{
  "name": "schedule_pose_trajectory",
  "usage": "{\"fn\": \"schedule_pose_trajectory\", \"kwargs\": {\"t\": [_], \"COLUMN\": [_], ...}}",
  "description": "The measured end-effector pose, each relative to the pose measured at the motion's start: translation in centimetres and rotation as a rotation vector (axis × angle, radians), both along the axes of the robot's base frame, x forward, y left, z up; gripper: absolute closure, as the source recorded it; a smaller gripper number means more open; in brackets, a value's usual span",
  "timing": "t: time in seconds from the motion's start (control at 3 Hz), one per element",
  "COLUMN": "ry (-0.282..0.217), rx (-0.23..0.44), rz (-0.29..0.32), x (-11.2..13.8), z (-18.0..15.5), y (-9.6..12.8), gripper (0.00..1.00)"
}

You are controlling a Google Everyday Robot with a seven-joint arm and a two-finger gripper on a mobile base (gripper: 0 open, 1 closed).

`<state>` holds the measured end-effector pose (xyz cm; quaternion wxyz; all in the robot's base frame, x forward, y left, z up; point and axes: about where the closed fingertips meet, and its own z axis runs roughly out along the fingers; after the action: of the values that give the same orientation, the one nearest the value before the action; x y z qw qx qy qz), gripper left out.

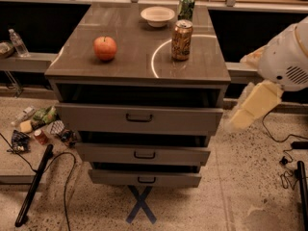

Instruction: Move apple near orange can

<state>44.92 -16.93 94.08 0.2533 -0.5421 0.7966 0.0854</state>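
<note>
The orange-red apple (105,47) sits on the left part of the grey cabinet top (130,64). The orange can (182,40) stands upright to its right, near the middle-right of the top, well apart from the apple. My gripper is in view. Its white rounded body and cream fingers (254,106) show at the right, beside the cabinet and below its top edge.
A dark green can (186,6) and a white bowl (157,16) stand at the back of the top. Three drawers (139,119) hang slightly open. Packets and cans (38,126), a black pole (33,184) and cables (288,162) lie on the floor.
</note>
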Motion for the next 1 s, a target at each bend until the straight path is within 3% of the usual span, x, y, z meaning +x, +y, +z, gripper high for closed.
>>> {"fn": "schedule_pose_trajectory", "kwargs": {"t": [0.33, 0.67, 1.0], "ry": [0.006, -0.042, -0.082], "rx": [0.285, 0.433, 0.436], "rz": [-0.036, -0.113, -0.132], "x": [0.4, 2.9, 3.7], "z": [-1.3, -0.9, -0.2], "y": [9.3, 14.9, 14.4], "gripper": [0.00, 0.00, 0.00]}}
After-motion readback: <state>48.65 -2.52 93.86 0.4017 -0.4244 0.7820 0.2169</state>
